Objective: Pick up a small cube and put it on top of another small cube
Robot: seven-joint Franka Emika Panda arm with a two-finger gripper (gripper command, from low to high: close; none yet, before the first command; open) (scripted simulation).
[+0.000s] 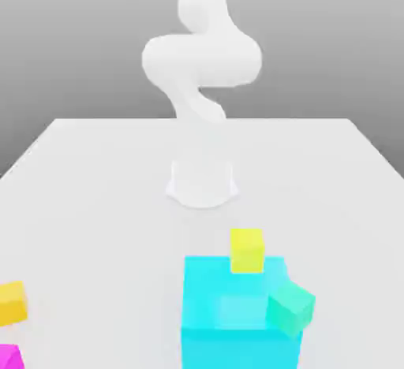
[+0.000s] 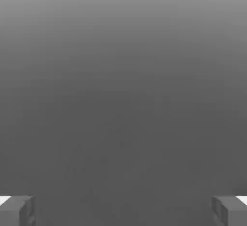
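Small cubes, several of them: yellow (image 1: 247,251) at the far edge of the big cyan block (image 1: 237,349), green (image 1: 290,308) turned at its corner on the exterior view's right, orange (image 1: 12,303) and magenta (image 1: 9,358) out at the exterior view's left. Can't tell which one you're meant to lift. Claw (image 2: 123,211) is open, nothing between its fingers — looks like pre-approach, stacking not started.

Pick a cube, come straight down over it, square your fingers to its flat sides, close evenly. For green, you'd likely need to twist the wrist first; go gently, it could slip off that corner. Keep clear of the other cubes.

Exterior view gives you the cubes, the arm (image 1: 202,60) and the tabletop (image 1: 102,225); hand view gives you the spread fingers against plain grey — use it for the claw's opening.
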